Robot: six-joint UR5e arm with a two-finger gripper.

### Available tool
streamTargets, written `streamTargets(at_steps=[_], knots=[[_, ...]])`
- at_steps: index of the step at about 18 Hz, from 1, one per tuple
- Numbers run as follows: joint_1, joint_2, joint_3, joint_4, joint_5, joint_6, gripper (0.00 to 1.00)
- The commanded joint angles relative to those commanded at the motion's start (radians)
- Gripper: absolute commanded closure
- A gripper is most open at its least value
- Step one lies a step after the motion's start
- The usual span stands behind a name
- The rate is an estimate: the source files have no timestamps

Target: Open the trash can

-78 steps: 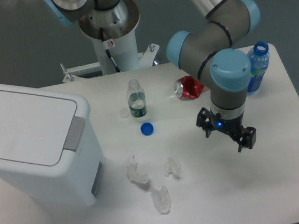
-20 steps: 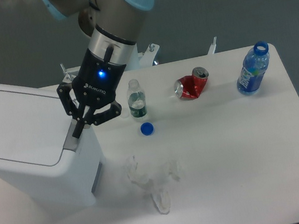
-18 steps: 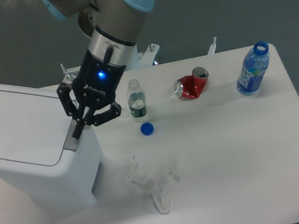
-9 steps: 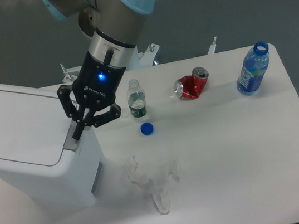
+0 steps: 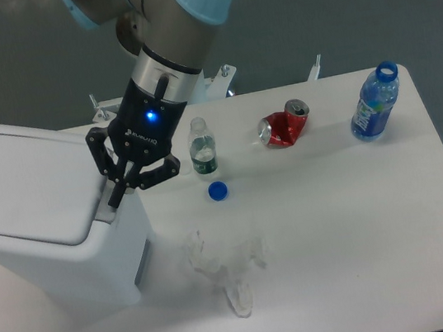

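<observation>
Trash can (image 5: 37,218) seemingly under gripper (image 5: 129,188)

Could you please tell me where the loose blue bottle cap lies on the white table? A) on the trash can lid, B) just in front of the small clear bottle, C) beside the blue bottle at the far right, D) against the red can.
B: the small round blue plastic bottle cap lies on the table just in front of the small clear uncapped plastic bottle, well apart from the other things.
</observation>
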Motion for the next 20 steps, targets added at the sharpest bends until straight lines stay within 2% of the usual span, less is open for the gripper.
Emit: streamTargets(at_steps=[4,5,6,7,8,9,13,18,20], knots=[[0.005,0.002,0.002,0.000,0.000,0.002,0.98],[0.009,0.002,0.002,0.000,-0.003,0.002,0.92],[0.014,0.002,0.005,0.000,-0.005,0.005,0.79],[0.017,0.003,0.011,0.002,-0.005,0.008,0.59],[0.035,0.005,0.018,0.005,-0.006,0.011,0.12],[0.063,0.005,0.031,0.003,-0.005,0.011,0.00],[0.149,0.008,0.035,0.011,-0.003,0.023,0.00],[0.244,-0.034,0.035,0.028,0.000,0.213,0.00],[0.268,-0.080,0.037,0.029,0.000,0.312,0.00]])
